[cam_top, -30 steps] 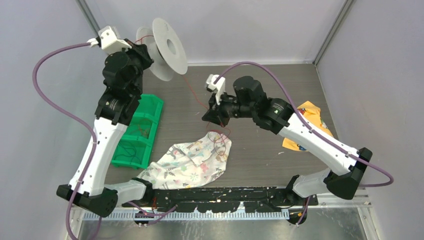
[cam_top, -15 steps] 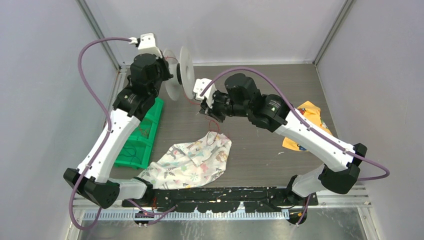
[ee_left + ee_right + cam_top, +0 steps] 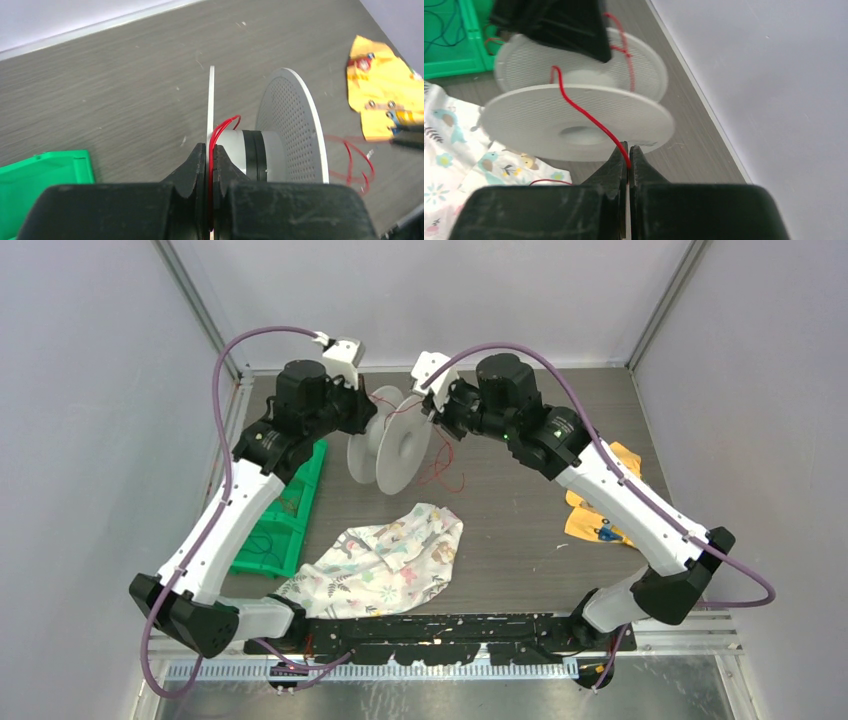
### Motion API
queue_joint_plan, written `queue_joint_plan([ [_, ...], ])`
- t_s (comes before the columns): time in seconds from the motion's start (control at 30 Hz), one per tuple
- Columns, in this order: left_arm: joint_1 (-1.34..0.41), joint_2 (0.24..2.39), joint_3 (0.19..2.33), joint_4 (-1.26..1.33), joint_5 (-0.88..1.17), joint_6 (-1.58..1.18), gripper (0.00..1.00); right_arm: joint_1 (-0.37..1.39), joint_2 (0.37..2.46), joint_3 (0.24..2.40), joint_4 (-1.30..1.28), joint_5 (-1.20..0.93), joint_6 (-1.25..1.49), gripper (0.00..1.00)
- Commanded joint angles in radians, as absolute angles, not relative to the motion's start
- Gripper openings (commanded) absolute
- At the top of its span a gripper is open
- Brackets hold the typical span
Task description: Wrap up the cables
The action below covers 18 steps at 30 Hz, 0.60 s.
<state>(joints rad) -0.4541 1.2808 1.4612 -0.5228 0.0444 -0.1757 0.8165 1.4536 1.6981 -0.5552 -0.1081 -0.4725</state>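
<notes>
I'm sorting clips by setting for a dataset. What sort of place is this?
Probably a lab robot test cell: plain grey panels on metal posts enclose a small table, the left arm and right arm are bolted at its near edge, and the props are a spool of red wire and a green bin.

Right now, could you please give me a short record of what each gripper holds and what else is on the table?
left gripper: shut on one flange of the white spool
right gripper: shut on the red wire
wire path: from spool core to right gripper, with slack loops beside the spool
also on table: patterned cloth, green bin, yellow packet
</notes>
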Motion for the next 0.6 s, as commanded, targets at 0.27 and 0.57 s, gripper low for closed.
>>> queue_joint_plan([
  [0.27,-0.459,1.161,1.480,-0.610,0.437,-0.047,0.01,0.678,1.471,1.691,-0.518,-0.109,-0.473,0.00],
  [0.57,-0.459,1.133,1.560,-0.637,0.574,-0.054,0.01,0.637,1.416,1.554,-0.490,-0.114,-0.430,0.37],
])
